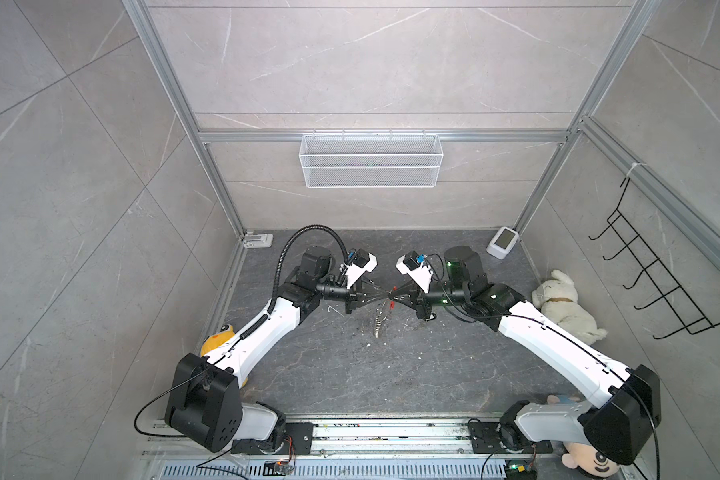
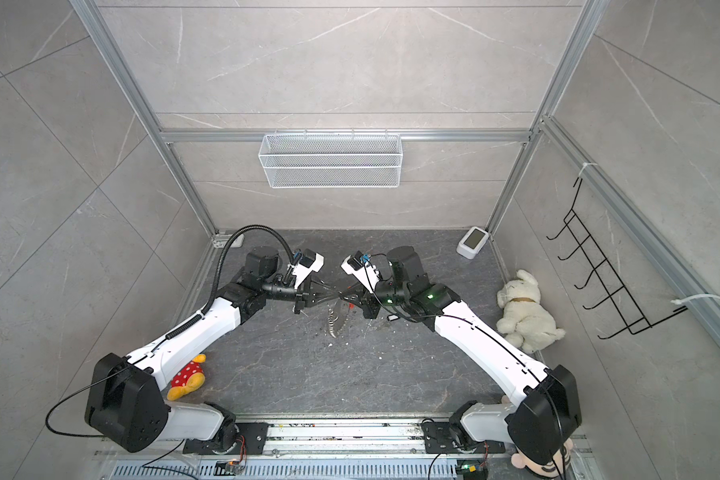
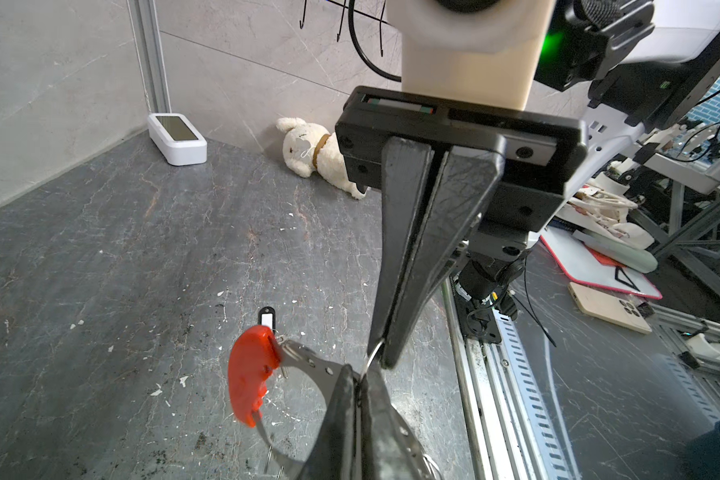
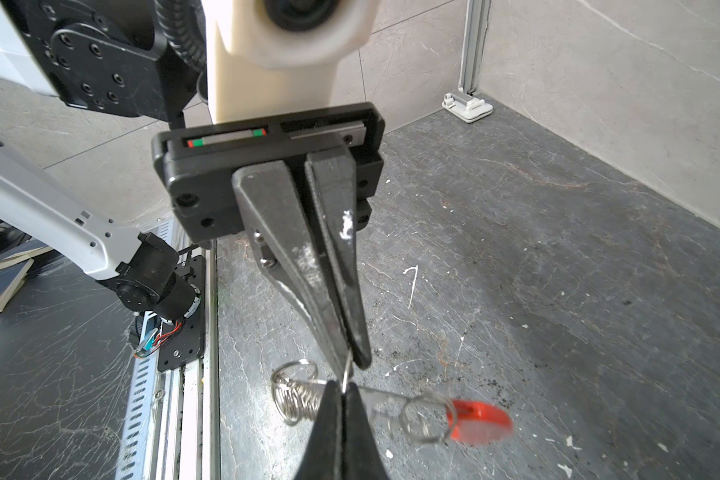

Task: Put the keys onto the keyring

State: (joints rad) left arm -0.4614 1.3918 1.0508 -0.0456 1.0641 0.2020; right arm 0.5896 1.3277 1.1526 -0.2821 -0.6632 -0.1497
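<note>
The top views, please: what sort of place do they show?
Probably a robot test cell: aluminium frame around grey panels, left arm and right arm bolted to a rail, plush dog as prop.

Likely lab: aluminium-framed robot cell (image 1: 246, 136)

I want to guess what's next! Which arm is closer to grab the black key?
Probably right. The left tool and right tool both pinch the keyring, but the key lies on the table nearer the right one.

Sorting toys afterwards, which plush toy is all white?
The plush dog lying far right, mid-scene; the yellow plush and the doll are coloured.
</note>
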